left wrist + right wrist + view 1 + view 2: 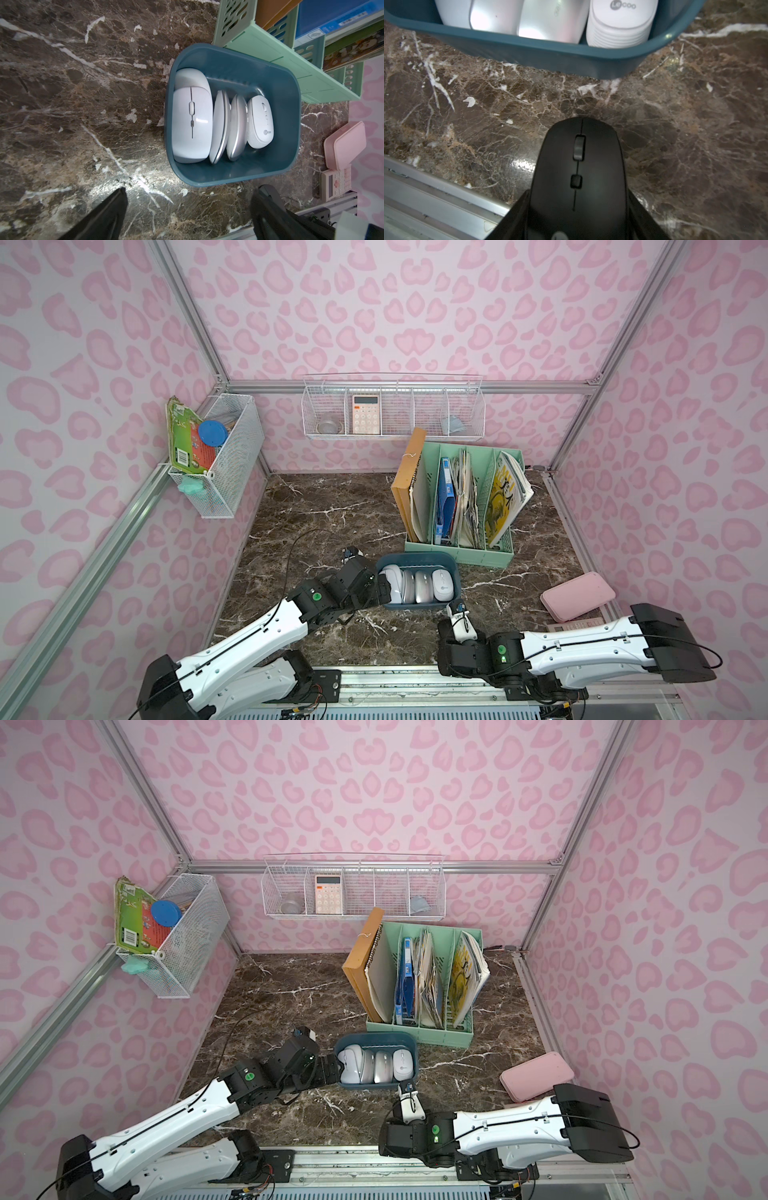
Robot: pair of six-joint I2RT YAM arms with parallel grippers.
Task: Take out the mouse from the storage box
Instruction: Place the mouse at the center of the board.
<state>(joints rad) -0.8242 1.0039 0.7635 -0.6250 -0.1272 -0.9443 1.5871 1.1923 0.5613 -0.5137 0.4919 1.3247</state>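
Over the dark marble table, the black mouse is outside the storage box, just beside its near wall, pinched at the rear by the right claw. The left claw hangs wide open and empty at the box's end. The smooth rounded shell could slip from that pinch, or the left claw could bump the box.

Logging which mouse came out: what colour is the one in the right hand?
The mouse is black, clearest in the right wrist view.
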